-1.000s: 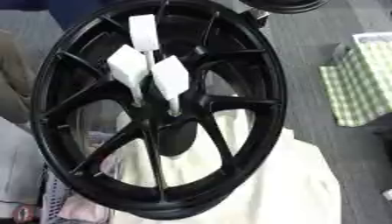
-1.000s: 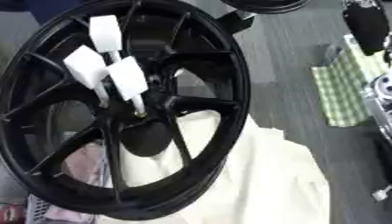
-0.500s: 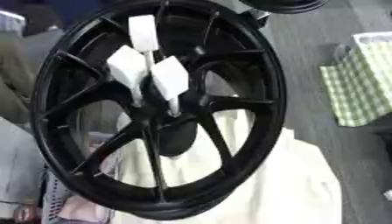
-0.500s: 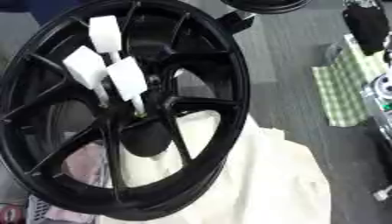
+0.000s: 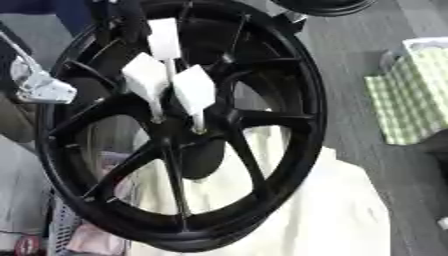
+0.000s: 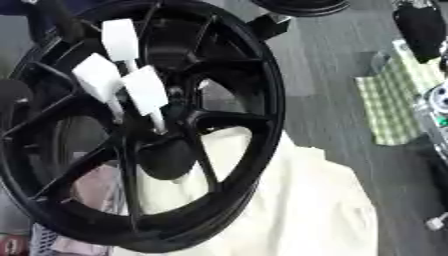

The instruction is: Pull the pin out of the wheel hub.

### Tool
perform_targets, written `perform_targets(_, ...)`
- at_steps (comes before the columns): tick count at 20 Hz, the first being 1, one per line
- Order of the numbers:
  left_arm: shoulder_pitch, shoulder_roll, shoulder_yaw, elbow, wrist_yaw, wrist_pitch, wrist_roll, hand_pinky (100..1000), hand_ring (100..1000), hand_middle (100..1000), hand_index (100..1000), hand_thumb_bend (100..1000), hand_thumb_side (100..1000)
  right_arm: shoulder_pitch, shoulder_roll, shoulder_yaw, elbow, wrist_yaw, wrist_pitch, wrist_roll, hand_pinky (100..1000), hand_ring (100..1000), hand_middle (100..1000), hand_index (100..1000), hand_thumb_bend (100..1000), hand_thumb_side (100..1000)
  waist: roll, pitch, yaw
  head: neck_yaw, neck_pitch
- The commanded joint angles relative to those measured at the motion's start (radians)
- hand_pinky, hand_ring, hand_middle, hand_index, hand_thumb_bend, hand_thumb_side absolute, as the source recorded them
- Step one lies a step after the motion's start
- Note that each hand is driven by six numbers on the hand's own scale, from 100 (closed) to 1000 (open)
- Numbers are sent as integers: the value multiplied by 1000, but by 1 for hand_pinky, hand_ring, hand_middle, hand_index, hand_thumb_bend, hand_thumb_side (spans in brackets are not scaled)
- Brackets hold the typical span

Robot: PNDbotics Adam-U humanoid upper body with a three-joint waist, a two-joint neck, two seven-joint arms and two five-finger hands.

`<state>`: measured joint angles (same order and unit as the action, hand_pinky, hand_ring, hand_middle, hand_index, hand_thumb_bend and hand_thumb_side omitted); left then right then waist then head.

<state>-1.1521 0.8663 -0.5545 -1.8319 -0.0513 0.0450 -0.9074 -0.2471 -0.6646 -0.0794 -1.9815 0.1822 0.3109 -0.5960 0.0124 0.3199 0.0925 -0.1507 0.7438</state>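
Fingers of the left hand (image 5: 39, 86): pose cannot be told. Glossy black spoked wheel hub (image 5: 304, 102) bears white paddle-headed pins (image 5: 194, 92); creased cream cloth (image 5: 332, 215) lies beneath.

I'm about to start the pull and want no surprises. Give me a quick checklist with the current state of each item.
1. Pins seated in hub: ok; three white-handled pins stand in the black wheel.
2. Pins unobstructed from above: ok.
3. Left hand near pins: ok; a silver part shows at the left rim, its dark fingers near the rearmost pin.
4. Right hand ready: not ok; at the right edge, away from the wheel.
5. Wheel supported: ok; it rests on a cream cloth.
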Motion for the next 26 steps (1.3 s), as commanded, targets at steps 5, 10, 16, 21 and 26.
perform_targets(5, -27, -16, -14, 45, -37, -11, 0, 750, 640, 733, 872, 368, 298, -11, -13, -4, -18, 0, -1, 1, 647, 540, 583, 732, 100, 523, -3, -33, -4, 8, -14)
perform_targets(10, -30, -31, -24, 69, -78, -31, 0, 771, 705, 734, 869, 383, 299, -11, -10, -3, -18, -3, -2, -1, 647, 539, 583, 732, 100, 523, -3, -30, -7, 12, -15)
perform_targets(16, -29, -44, -33, 92, -93, -42, 0, 767, 705, 745, 868, 382, 300, -13, -8, -2, -18, -6, -4, -2, 646, 539, 583, 732, 100, 523, -5, -27, -9, 15, -17)
perform_targets(21, -29, -58, -39, 111, -101, -46, 0, 766, 711, 739, 863, 366, 288, -14, -6, -1, -18, -8, -5, -3, 647, 539, 583, 732, 100, 523, -6, -25, -12, 18, -21)
perform_targets(26, -27, -67, -41, 128, -116, -51, 0, 764, 714, 742, 859, 361, 267, -16, -4, -1, -18, -10, -7, -4, 647, 538, 583, 731, 100, 523, -7, -20, -16, 20, -24)
